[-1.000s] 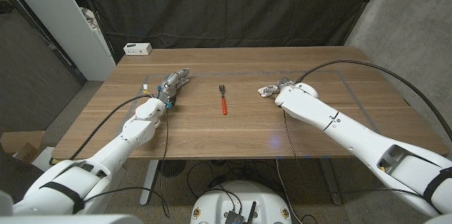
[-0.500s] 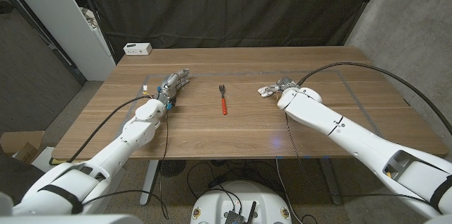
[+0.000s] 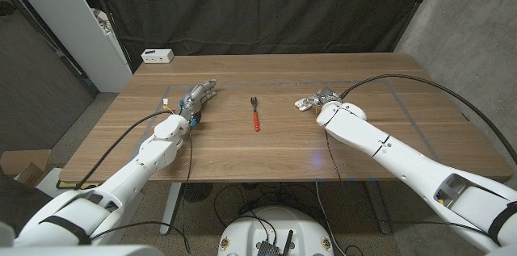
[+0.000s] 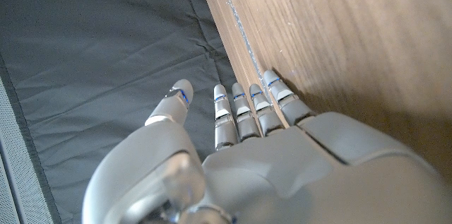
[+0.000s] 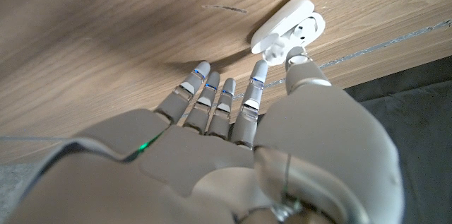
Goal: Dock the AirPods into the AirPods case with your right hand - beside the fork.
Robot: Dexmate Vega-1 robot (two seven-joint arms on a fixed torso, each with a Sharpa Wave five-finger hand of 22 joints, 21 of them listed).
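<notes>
- Right wrist view: the right hand (image 5: 233, 146) is pinching a white AirPod (image 5: 274, 49) between thumb and fingers (image 5: 256, 83), right at the open AirPods case (image 5: 291, 25) lying on the tabletop (image 5: 106, 33).
- Head view: the case is sitting well apart from the fork (image 3: 255, 114).
- Left hand (image 3: 194, 98) is holding nothing, its fingers straight.

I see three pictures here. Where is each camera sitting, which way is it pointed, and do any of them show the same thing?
Head view: fixed on the robot's head, looking down over both arms at the wooden table, the fork and the left robot hand.
Left wrist view: on the left wrist, looking along the left robot hand at the table edge.
Right wrist view: on the right wrist, looking along the right robot hand at the open white earbud case.
Shared: the case also shows in the head view, at the right robot hand.
</notes>
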